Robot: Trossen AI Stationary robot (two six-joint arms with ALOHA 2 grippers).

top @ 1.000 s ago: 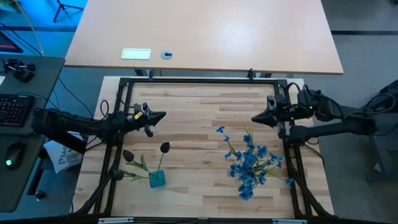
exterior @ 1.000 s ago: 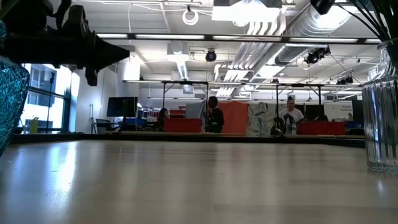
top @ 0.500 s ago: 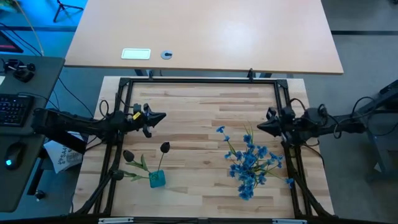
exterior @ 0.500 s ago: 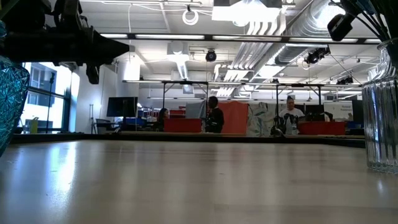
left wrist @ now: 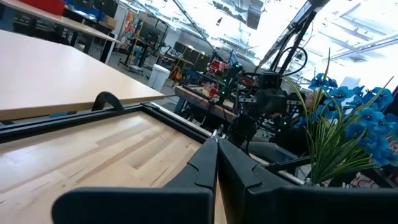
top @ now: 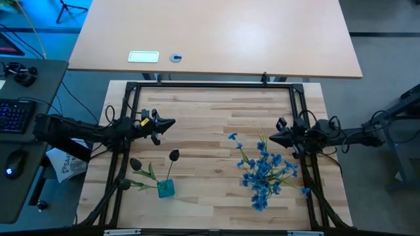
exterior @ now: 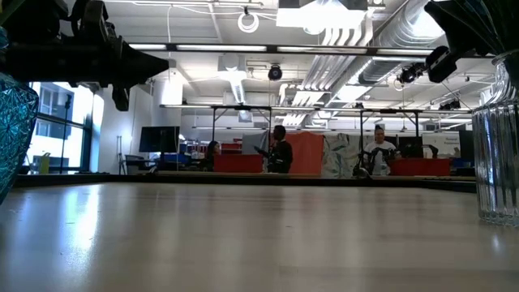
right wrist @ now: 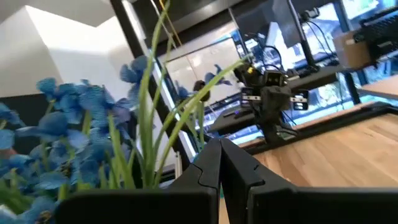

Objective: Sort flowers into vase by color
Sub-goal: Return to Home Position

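Beside the right gripper [top: 274, 136], its fingers pressed together and empty, the blue flowers [top: 262, 172] stand bunched in the clear vase [exterior: 496, 170]. Near the left gripper [top: 165, 122], likewise closed on nothing, the dark-bud flowers [top: 172, 157] sit in the teal vase [top: 165, 189]. They look light, thin and springy, so it seems best to pinch low on the stem, never on the soft blossoms.

Blue flowers [top: 262, 172], black buds [top: 174, 155], teal vase [top: 166, 189]

From above I saw the surface [top: 210, 111] evenly lit, with soft shadows. In the low view, ceiling lights [exterior: 316, 12] glared and the surface reflected them palely.
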